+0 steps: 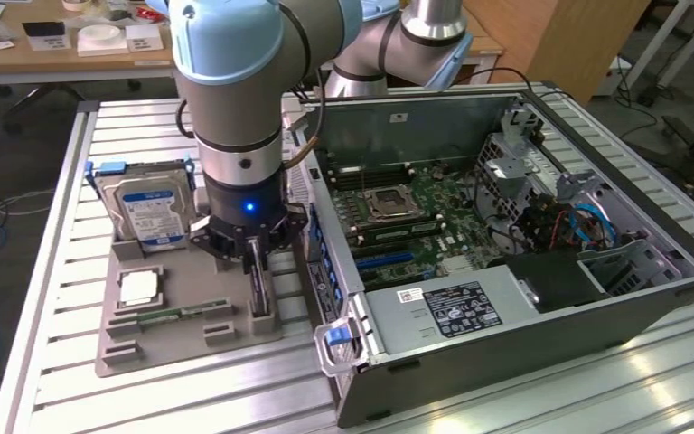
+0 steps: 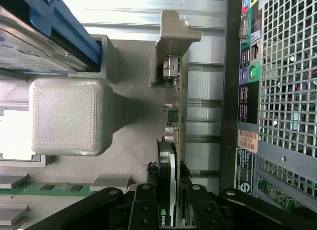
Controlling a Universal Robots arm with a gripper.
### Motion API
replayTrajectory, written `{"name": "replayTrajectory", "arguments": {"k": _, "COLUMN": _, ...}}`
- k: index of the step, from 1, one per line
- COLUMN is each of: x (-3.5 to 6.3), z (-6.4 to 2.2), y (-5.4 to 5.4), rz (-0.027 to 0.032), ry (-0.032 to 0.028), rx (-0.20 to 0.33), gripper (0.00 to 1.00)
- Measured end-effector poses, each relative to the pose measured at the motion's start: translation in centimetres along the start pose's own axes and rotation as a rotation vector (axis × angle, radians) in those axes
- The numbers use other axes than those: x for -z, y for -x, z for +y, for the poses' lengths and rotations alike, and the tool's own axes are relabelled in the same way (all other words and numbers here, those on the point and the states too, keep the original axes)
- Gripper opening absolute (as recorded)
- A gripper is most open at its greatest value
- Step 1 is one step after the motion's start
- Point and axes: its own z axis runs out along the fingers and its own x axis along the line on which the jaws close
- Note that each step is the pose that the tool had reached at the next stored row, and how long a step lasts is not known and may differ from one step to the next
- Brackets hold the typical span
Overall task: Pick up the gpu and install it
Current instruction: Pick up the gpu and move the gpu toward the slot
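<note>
Presently — gpu (image 1: 259, 291): stood on edge in a slot at the tray's (image 1: 178, 342) side nearest the computer case (image 1: 504, 316), its long axis laid along that side. Gripper (image 1: 257, 269) — set directly above, fingers (image 2: 147, 193) clamped on both faces at the cooler end.

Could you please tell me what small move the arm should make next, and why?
Probably lift straight up: the gripper looks closed on the gpu, which stands on edge in the grey tray beside the open case.
</note>
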Motion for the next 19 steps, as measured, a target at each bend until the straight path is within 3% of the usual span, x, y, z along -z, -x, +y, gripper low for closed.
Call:
{"name": "replayTrajectory", "arguments": {"k": 10, "x": 0.09, "z": 0.01, "y": 0.0, "rz": -0.0013, "ry": 0.0005, "rx": -0.01, "gripper": 0.27}}
{"name": "replayTrajectory", "arguments": {"k": 19, "x": 2.76, "z": 0.13, "y": 0.0, "rz": -0.0005, "ry": -0.0001, "rx": -0.01, "gripper": 0.27}}
